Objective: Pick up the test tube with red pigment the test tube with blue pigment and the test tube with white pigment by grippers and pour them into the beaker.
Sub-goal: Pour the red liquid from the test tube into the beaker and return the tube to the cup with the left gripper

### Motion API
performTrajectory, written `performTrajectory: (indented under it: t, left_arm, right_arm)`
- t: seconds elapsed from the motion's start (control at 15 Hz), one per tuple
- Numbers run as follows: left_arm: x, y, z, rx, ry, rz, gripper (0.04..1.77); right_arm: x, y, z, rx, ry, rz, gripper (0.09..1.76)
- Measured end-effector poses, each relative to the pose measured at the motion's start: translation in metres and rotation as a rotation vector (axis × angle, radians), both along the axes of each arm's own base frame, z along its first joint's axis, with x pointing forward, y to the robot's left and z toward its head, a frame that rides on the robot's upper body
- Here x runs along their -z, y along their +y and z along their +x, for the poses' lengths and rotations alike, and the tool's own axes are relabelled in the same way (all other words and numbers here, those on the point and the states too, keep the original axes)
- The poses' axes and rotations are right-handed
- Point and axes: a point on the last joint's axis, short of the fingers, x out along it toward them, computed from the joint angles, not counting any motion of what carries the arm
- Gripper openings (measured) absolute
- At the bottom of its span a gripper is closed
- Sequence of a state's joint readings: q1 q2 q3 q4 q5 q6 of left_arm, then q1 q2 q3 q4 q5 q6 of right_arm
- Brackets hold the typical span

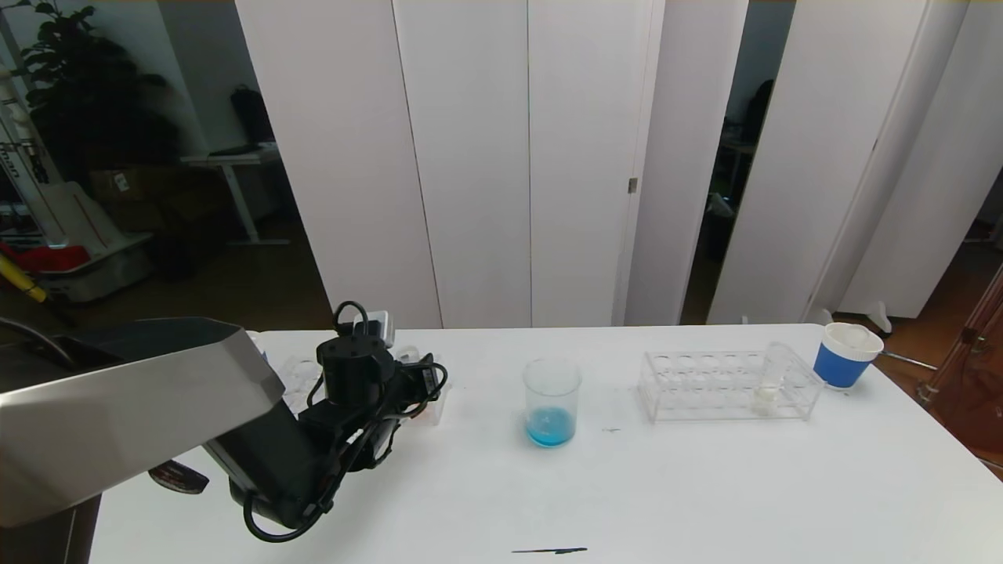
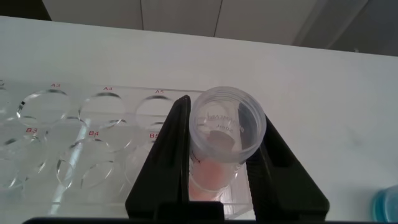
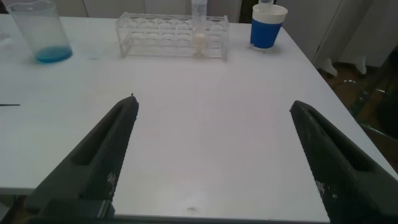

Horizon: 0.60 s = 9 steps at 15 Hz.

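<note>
My right gripper [image 3: 211,155] hangs wide open over the near table [image 1: 705,486], holding nothing. My left gripper [image 2: 221,162] is closed around a red tube [image 2: 217,149] in the left rack [image 2: 74,143]. Farther out, the beaker [image 1: 552,402] holds blue liquid. The white tube [image 1: 768,384] stands in the right rack [image 1: 705,384], beside a cup [image 1: 845,355].

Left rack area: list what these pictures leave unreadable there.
- Head view: the left arm's black wrist covers the left rack and the left tool.
- Left wrist view: the left tool closely flanks a tube with red pigment; actual contact unclear.
- Right tool: open, off the head view.
</note>
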<state>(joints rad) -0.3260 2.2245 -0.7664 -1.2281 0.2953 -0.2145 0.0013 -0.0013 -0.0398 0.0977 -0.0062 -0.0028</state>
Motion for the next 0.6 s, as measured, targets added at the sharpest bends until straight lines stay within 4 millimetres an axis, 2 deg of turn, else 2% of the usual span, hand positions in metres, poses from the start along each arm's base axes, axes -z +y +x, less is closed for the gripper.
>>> performTrajectory:
  t: [0.33, 0.6]
  left_arm:
    - [-0.012, 0.0, -0.005, 0.002, -0.03, 0.006, 0.6]
    - [-0.03, 0.0, -0.01, 0.017, -0.082, 0.047, 0.6]
  right_arm:
    - [0.0, 0.0, 0.0, 0.0, -0.001, 0.0, 1.75]
    - [0.0, 0.0, 0.0, 0.0, 0.0, 0.0, 1.75]
